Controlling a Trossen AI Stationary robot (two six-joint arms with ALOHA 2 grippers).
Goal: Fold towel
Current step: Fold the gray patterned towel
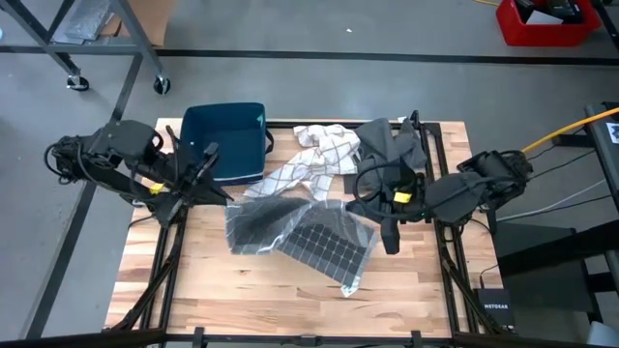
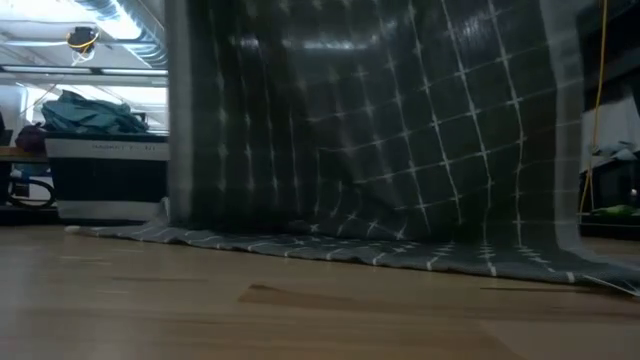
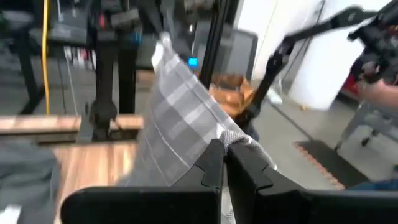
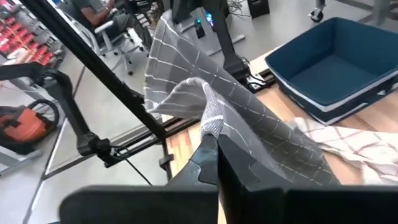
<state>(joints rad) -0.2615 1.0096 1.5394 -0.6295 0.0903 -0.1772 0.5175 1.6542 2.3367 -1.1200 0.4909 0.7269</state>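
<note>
While the grey checked towel (image 1: 300, 227) is held up over the middle of the wooden table (image 1: 193, 280), its long axis is seen running across the table from left pincer (image 1: 224, 196) to right pincer (image 1: 385, 232), lower edge trailing on the wood. Each pincer is clamped on an upper corner. Behind the towel a white checked cloth (image 1: 319, 155), a dark cloth (image 1: 392, 140) and a blue bin (image 1: 224, 142) are noted.
</note>
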